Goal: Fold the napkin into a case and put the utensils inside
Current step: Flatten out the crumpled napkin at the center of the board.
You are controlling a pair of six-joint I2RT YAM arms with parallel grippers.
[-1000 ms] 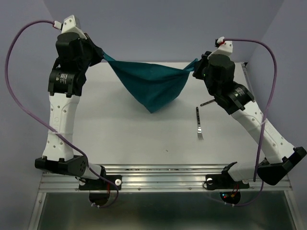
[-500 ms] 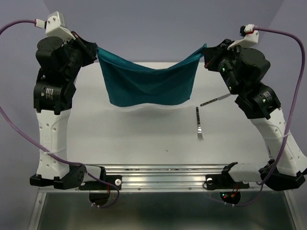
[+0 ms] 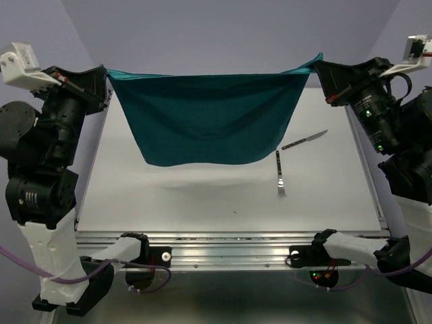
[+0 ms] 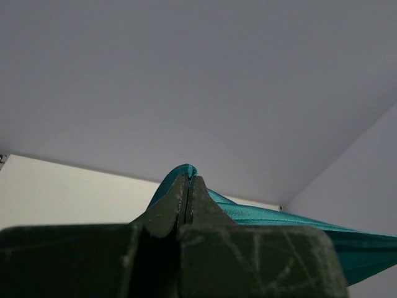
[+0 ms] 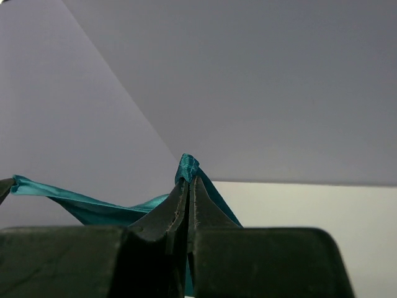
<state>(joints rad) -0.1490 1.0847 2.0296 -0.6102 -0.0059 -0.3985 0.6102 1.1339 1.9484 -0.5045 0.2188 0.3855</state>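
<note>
The teal napkin [image 3: 209, 118] hangs spread out above the table, its top edge stretched taut between both arms. My left gripper [image 3: 106, 69] is shut on its top left corner [image 4: 185, 169]. My right gripper [image 3: 317, 62] is shut on the top right corner [image 5: 187, 165]. The cloth's lower edge hangs free over the table. To the right of the cloth on the table lie the silver fork [image 3: 279, 174], tines toward me, and the knife [image 3: 304, 140] with a dark handle. No case shows.
The white table [image 3: 202, 196] is bounded by a metal rail [image 3: 229, 239] at the near edge. Lilac walls [image 3: 216, 34] close in the back and sides.
Both arms have lifted and swung apart. The napkin went from a sagging pointed drape to a wide sheet pulled flat along its top edge.
</note>
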